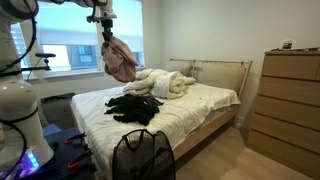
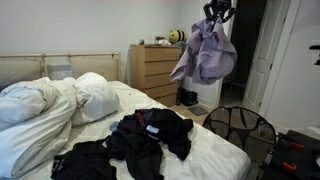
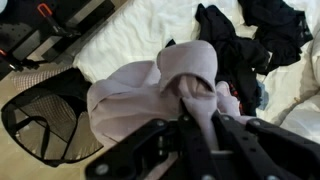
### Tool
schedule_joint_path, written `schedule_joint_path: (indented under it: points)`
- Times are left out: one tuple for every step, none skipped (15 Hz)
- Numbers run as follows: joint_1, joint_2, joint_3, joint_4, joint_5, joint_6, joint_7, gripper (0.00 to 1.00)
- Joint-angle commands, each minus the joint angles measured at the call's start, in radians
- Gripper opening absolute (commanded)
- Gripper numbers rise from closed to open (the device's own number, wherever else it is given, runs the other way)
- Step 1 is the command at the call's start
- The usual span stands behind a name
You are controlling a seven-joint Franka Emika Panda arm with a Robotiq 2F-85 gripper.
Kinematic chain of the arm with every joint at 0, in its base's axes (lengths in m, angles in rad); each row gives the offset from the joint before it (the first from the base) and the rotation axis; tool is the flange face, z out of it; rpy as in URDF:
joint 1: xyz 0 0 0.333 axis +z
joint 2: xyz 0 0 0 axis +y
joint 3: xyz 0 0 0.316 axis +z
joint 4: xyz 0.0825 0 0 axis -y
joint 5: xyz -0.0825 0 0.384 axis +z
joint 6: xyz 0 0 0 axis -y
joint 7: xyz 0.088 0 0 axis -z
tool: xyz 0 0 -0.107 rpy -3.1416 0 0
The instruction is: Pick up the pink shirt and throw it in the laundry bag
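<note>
Gripping the soft, crumpled pink shirt [image 2: 205,55], my gripper [image 2: 218,16] clamps it bunched. Round black mesh laundry bag [image 2: 238,124] stands beside the bed [image 1: 200,100].

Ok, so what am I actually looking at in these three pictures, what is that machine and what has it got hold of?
It is a robot arm in a bedroom. Two pictures come from cameras standing in the room. The third comes from a camera on the arm's wrist, looking down past its fingers. Those fingers are shut on a pink shirt, which hangs high above the bed. On the bed lie a rumpled white duvet and a pile of dark clothes. The black mesh laundry bag stands open on the floor at the foot of the bed; the shirt is meant to go in there. A wooden dresser stands by the wall.
</note>
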Motion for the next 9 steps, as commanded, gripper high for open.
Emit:
schedule_joint_path:
  points:
    - [-0.092, -0.199, 0.009, -0.242, 0.046, 0.064, 0.033, 0.04]
    - [-0.113, -0.242, 0.004, -0.295, 0.053, 0.071, 0.03, 0.04]
    - [-0.14, -0.284, 0.001, -0.348, 0.062, 0.079, 0.02, 0.04]
    - [-0.165, -0.327, -0.002, -0.404, 0.073, 0.09, 0.011, 0.04]
    - [-0.19, -0.369, -0.006, -0.458, 0.079, 0.103, 0.004, 0.04]
    - [-0.213, -0.399, -0.01, -0.495, 0.085, 0.107, -0.006, 0.04]
    - [-0.234, -0.428, -0.012, -0.531, 0.089, 0.11, -0.014, 0.04]
    - [-0.255, -0.463, -0.013, -0.577, 0.085, 0.124, -0.021, 0.04]
    - [-0.275, -0.491, -0.013, -0.613, 0.078, 0.139, -0.024, 0.04]
